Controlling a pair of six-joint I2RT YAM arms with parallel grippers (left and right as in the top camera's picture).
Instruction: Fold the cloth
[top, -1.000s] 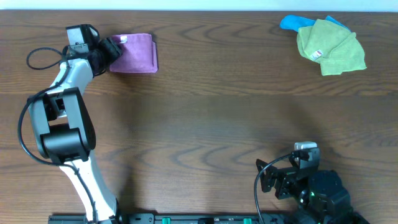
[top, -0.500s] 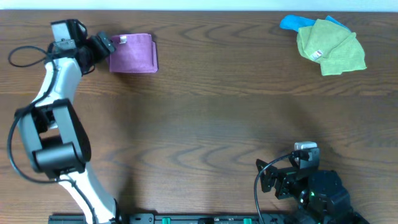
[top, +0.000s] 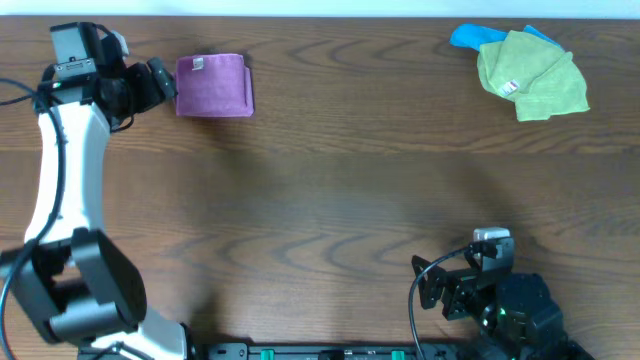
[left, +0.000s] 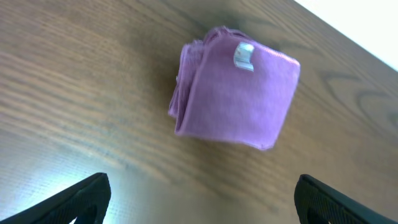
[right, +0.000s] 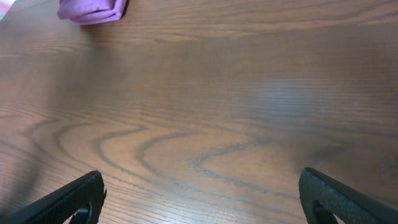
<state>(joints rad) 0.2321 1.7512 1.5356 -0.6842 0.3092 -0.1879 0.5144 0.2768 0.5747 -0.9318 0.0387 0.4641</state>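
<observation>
The violet-purple cloth (top: 214, 86) lies folded into a small square at the back left of the table, its white tag showing near the top left corner. It also shows in the left wrist view (left: 236, 88) and far off in the right wrist view (right: 93, 9). My left gripper (top: 160, 82) is open and empty, just left of the cloth and apart from it; its fingertips (left: 202, 202) frame bare wood below the cloth. My right gripper (top: 440, 285) is open and empty near the front edge, at the right (right: 202, 199).
A lime-green cloth (top: 530, 72) lies crumpled on a blue cloth (top: 470, 36) at the back right. The table's back edge (top: 320, 14) runs just behind the cloths. The left arm's black cable (top: 15, 95) loops at the far left.
My left gripper has drawn back leftward off the folded cloth, leaving it lying on the table. The right arm has not moved.
</observation>
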